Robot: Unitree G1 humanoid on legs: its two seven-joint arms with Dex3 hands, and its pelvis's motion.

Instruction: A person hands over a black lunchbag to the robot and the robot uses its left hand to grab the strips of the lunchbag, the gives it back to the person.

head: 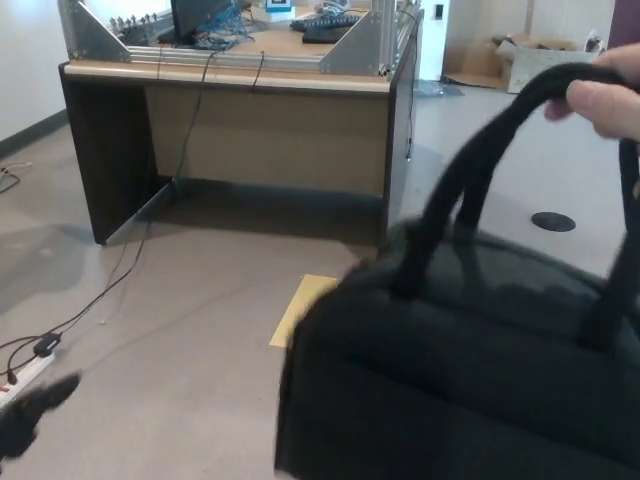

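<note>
Waiting on the handover, with nothing gripped yet.

I am seeing my left hand [30,415] only as a dark blur creeping in at the lower left corner, so I cannot tell how its fingers are set; my right hand is not showing. A person's hand [603,100] is dangling the black lunchbag [460,370] by its straps [480,170] in front of me, well apart from my hand. Grabbing and returning are both remaining, I judge.
</note>
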